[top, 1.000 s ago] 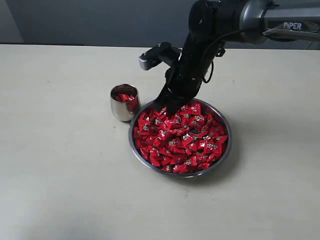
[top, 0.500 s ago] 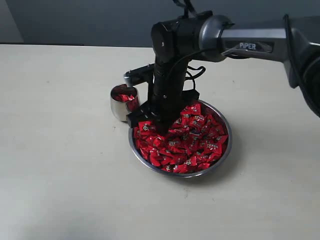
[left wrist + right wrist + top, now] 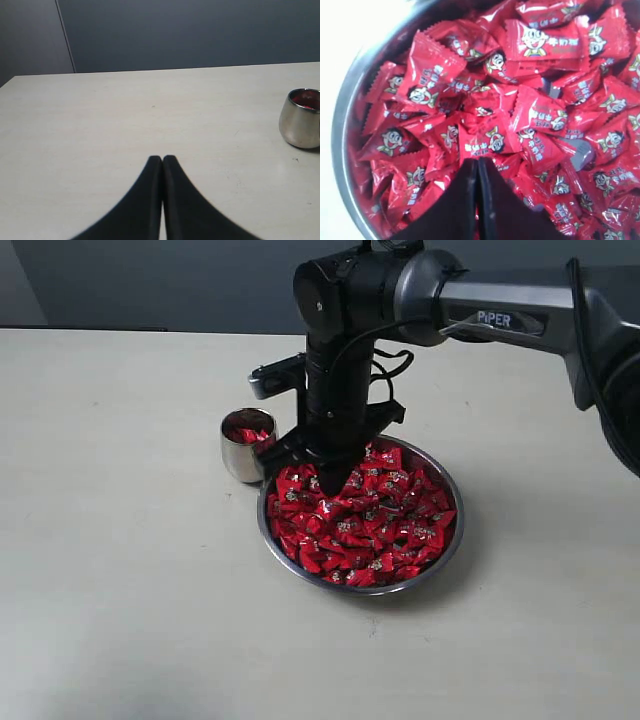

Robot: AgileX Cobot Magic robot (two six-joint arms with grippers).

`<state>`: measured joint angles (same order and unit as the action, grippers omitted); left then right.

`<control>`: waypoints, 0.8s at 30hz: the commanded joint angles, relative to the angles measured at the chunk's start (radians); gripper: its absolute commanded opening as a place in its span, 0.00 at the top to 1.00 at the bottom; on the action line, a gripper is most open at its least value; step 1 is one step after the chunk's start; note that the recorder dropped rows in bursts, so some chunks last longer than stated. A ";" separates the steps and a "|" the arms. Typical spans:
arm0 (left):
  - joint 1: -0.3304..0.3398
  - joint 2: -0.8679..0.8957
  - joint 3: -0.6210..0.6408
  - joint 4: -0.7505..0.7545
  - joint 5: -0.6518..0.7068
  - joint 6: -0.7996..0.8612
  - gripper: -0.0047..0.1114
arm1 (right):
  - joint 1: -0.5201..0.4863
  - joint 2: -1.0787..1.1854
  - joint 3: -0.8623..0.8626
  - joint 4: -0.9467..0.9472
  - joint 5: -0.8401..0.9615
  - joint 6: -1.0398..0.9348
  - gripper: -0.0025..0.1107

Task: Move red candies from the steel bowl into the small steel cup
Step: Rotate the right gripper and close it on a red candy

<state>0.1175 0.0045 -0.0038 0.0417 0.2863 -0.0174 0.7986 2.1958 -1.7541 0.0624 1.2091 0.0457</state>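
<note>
The steel bowl (image 3: pixel 366 591) sits mid-table, heaped with red candies (image 3: pixel 385 525). Left of it, close to its rim, stands the small steel cup (image 3: pixel 238 462) with a few red candies (image 3: pixel 248 434) inside. My right gripper (image 3: pixel 328 486) points straight down into the bowl's left rear part. In the right wrist view it (image 3: pixel 478 161) is shut, tips just over the candies (image 3: pixel 540 110), nothing between them; the bowl's rim (image 3: pixel 345 115) curves alongside. My left gripper (image 3: pixel 162 158) is shut and empty over bare table, with the cup (image 3: pixel 299 125) off to one side.
The pale table (image 3: pixel 130 590) extends around bowl and cup. The right arm (image 3: pixel 500 315) reaches in from the right at the back. A dark wall (image 3: pixel 150 280) runs behind the far edge.
The right arm swung from the bowl's rear edge toward the cup side, then turned upright, so the shut gripper now points down into the candies. Bowl and cup have not moved.
</note>
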 commanded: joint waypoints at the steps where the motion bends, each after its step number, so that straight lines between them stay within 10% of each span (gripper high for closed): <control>1: 0.001 -0.004 0.004 0.001 -0.002 -0.003 0.96 | -0.001 -0.005 -0.006 0.002 0.012 0.001 0.80; 5: 0.001 -0.004 0.004 0.001 -0.002 -0.003 0.96 | -0.001 -0.005 -0.006 0.018 0.011 0.055 0.60; 24: 0.001 -0.004 0.004 0.001 -0.002 -0.003 0.96 | -0.001 0.067 -0.006 0.008 -0.024 0.332 0.61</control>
<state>0.1175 0.0045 -0.0038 0.0417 0.2863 -0.0174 0.7986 2.2685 -1.7557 0.0816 1.1842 0.3409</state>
